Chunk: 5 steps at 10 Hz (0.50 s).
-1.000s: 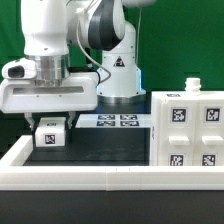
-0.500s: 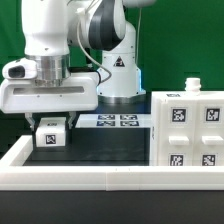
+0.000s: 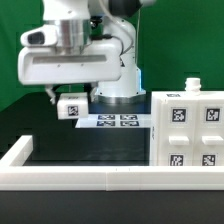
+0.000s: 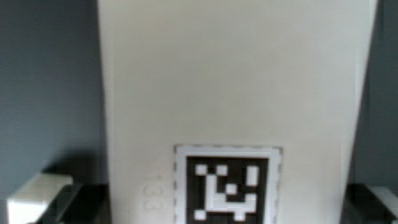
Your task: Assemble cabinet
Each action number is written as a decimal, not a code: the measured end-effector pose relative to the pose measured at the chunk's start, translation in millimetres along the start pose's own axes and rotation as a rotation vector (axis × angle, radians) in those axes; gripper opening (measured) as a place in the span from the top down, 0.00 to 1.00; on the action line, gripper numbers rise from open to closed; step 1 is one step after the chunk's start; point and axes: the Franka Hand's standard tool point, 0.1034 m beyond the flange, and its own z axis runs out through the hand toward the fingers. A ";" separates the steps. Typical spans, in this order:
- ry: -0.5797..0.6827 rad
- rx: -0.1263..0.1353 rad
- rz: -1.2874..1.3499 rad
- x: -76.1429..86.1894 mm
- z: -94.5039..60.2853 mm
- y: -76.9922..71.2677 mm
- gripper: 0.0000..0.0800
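i see the black surface (image 3: pixel 90 148) with a long white rim (image 3: pixel 80 180) along the front. the big white cabinet (image 3: pixel 186 135) sits on it at the exterior view's right, showing its tags. the marker board (image 3: pixel 118 121) lies flat by the arm's base. the gripper (image 3: pixel 70 99) grips a small white tagged block (image 3: pixel 70 108), up above the surface, well apart from the cabinet.

Lab: green backdrop (image 3: pixel 180 40), marker board (image 3: pixel 117 121), black table (image 3: pixel 90 150).
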 end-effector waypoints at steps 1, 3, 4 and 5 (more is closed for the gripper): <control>0.002 0.008 0.031 9.7 -16.8 -18.6 0.30; 0.005 0.017 0.117 32.6 -47.0 -58.0 0.30; -0.002 0.011 0.155 49.1 -63.1 -79.2 0.30; 0.000 0.011 0.166 64.8 -73.5 -94.2 0.30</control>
